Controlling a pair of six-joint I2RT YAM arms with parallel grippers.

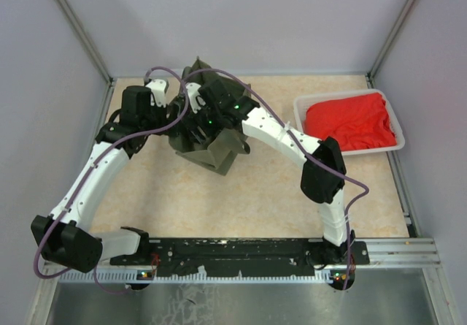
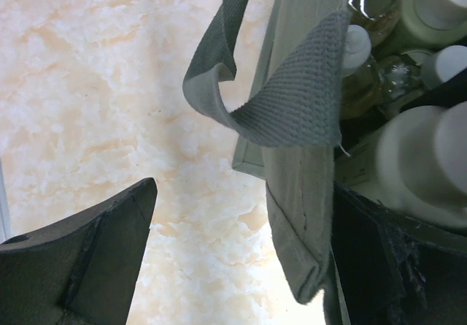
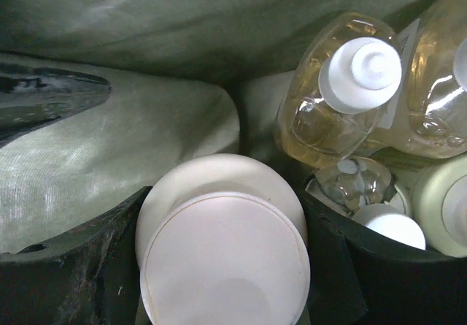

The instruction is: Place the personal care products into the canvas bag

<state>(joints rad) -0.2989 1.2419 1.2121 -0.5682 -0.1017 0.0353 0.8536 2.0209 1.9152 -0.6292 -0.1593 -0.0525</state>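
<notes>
The olive canvas bag (image 1: pixel 219 146) stands at the table's back centre, with both grippers at it. My right gripper (image 3: pixel 225 193) is down inside the bag, shut on a pale beige bottle with a cream cap (image 3: pixel 222 255). Beside it in the bag lie two clear amber bottles (image 3: pixel 336 98), a silvery one (image 3: pixel 357 182) and another pale one (image 3: pixel 445 208). My left gripper (image 2: pixel 244 193) is open at the bag's left rim. The bag's wall and handle (image 2: pixel 299 113) hang against its right finger (image 2: pixel 394 266), and its left finger (image 2: pixel 87 266) is outside over the table. The bottles (image 2: pixel 361 69) show past the wall.
A white tray (image 1: pixel 303 106) holding a red cloth (image 1: pixel 350 120) sits at the back right. The booth's walls close in the table on three sides. The arms' base rail (image 1: pixel 241 255) runs along the near edge.
</notes>
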